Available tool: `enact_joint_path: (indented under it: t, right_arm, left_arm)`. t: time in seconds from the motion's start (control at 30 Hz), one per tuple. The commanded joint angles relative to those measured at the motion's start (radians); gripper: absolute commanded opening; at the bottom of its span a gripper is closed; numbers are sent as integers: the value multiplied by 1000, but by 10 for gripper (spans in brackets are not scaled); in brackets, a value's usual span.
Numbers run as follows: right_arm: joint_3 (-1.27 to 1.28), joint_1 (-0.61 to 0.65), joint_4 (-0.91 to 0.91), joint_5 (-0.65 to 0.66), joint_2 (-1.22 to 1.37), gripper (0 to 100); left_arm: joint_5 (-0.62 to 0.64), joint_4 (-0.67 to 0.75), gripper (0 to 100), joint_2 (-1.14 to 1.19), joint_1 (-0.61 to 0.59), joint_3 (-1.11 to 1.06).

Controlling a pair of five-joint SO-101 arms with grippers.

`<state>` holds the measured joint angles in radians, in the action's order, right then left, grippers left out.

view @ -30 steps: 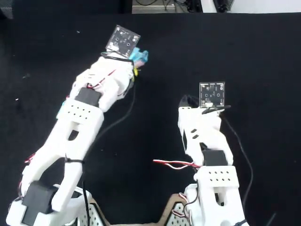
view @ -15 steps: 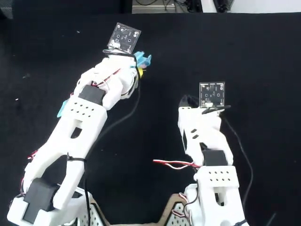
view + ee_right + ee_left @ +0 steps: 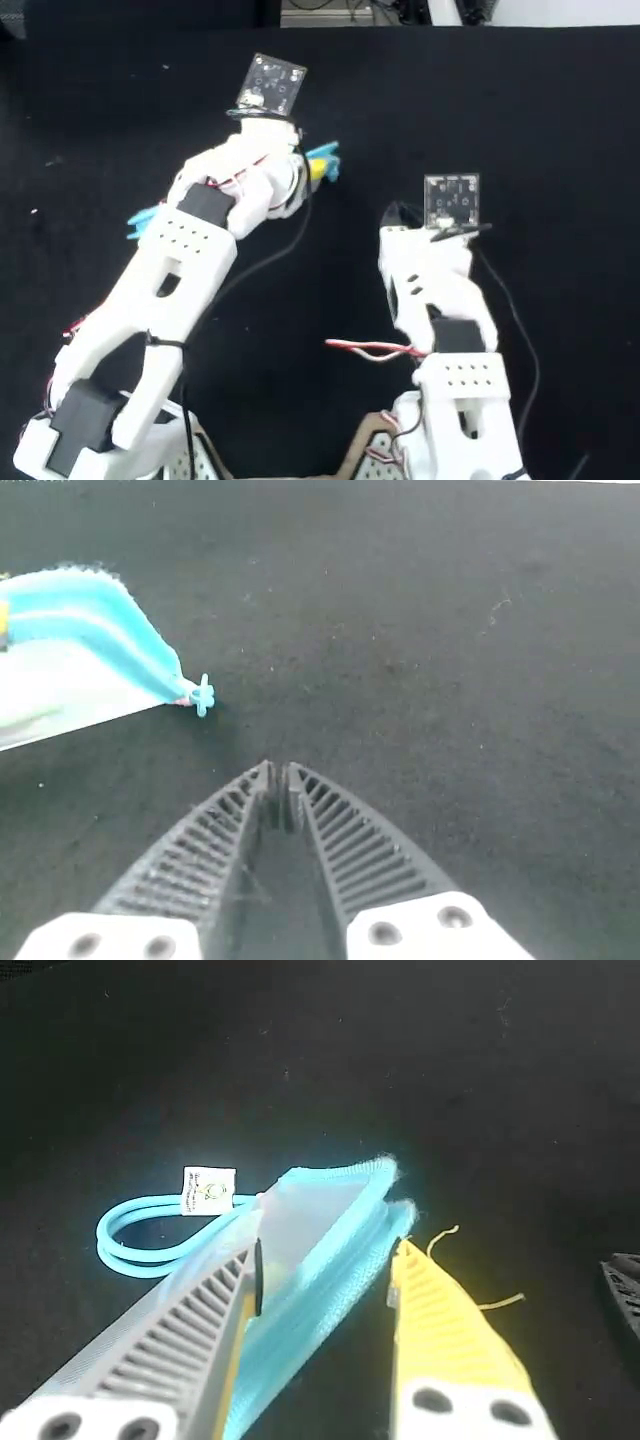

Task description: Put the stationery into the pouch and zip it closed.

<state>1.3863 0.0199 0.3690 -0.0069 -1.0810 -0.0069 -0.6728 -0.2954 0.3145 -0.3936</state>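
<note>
Pouch [image 3: 330,1220], blue mesh with cord loop [image 3: 140,1235] and small zip pull [image 3: 203,695], pinched at one end by left hand [image 3: 325,1260] and held just ahead of right hand [image 3: 278,778], apparently off the black bench [image 3: 560,120]. Right hand pressed together, holding nothing. Progress judged incomplete: pouch contents and zip state cannot be told, so filling and zipping count as outstanding.

high: fixed overhead, whole table [image 3: 560,120]; left wrist: close on pouch [image 3: 325,1245]; right wrist: low, farther; pouch shared
</note>
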Motion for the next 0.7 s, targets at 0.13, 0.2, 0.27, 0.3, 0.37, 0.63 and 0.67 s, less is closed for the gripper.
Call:
enact_joint_path:
  t: [0.13, 0.2, 0.27, 0.3, 0.37, 0.63, 0.67]
  right_arm:
    - [-2, 5, -25, 11, -21, 15]
    - [-2, 5, -25, 11, -21, 15]
    - [-2, 5, -25, 11, -21, 15]
    - [-2, 5, -25, 11, -21, 15]
    - [-2, 5, -25, 11, -22, 15]
    - [7, 3, -26, 11, -25, 12]
    - [7, 3, -26, 11, -25, 12]
  left_arm:
    - [14, -98, 221, -58, -16, 177]
    - [11, -138, 222, -74, -16, 203]
    - [6, -172, 242, -75, -15, 229]
    - [6, -190, 252, -75, -15, 242]
    - [6, -213, 260, -69, -22, 251]
    - [5, -427, 176, -124, -160, 211]
    - [5, -457, 171, -144, -180, 197]
